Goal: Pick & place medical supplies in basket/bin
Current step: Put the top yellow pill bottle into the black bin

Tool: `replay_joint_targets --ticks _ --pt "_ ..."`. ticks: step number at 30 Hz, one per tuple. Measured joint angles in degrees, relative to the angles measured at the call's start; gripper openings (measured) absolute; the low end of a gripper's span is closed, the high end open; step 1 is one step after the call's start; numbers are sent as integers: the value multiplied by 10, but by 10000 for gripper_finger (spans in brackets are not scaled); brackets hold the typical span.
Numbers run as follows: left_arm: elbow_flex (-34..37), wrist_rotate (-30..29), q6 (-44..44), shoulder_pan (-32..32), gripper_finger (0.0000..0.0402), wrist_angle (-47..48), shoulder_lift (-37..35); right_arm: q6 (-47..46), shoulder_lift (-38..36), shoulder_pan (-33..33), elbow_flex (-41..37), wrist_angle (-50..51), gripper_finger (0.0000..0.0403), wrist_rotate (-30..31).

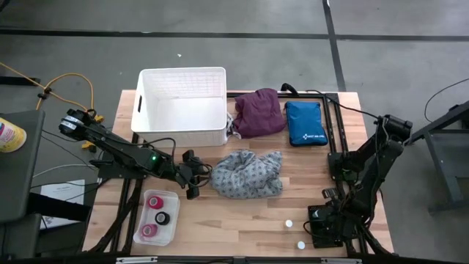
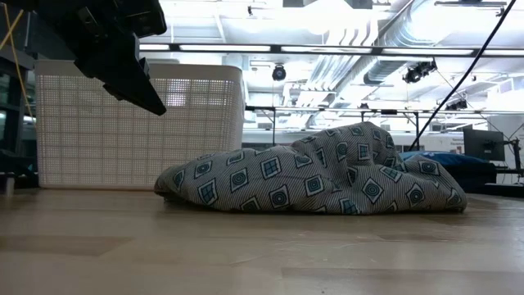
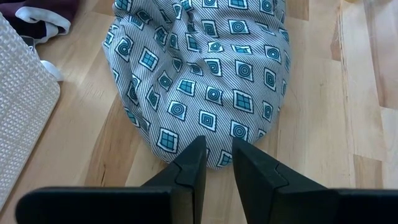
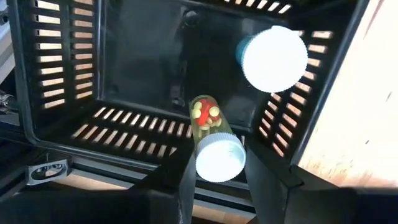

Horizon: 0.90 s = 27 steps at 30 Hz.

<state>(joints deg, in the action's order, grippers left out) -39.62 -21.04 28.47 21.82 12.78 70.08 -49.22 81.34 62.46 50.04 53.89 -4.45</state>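
My right gripper [image 4: 221, 165] hangs over a small black slotted bin [image 4: 62, 74] at the table's near right and is shut on a clear vial of red and yellow pills [image 4: 208, 121]. Another white-capped vial [image 4: 273, 57] stands inside that bin. Two white-capped vials [image 1: 289, 223] rest on the table beside it. My left gripper [image 3: 216, 149] hovers just above the left edge of the grey patterned cloth [image 1: 248, 174], its fingers a little apart and empty. Behind are the white basket [image 1: 182, 106] and the purple cloth [image 1: 258, 112]. A clear tray holds tape rolls [image 1: 156, 217]. My right gripper pinches the vial at its white-capped end [image 4: 219, 160] between the two fingers. The fingers come from above, pointing down. The vial hangs cap up and slightly tilted, its clear body reaching down into the black bin.
A blue zip pouch [image 1: 305, 122] lies at the far right, next to the purple cloth. Black cables run along the table's right side [image 1: 333, 132]. Bare wood lies between the tray and the loose vials.
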Motion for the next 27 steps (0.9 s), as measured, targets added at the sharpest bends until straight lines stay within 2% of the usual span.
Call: replay_joint_targets --ticks 9,27 --pt "0 0 0 0 74 0 0 0 0 0 0 -1 112 0" --pt "0 0 0 0 74 0 0 0 0 0 0 -3 151 -2"
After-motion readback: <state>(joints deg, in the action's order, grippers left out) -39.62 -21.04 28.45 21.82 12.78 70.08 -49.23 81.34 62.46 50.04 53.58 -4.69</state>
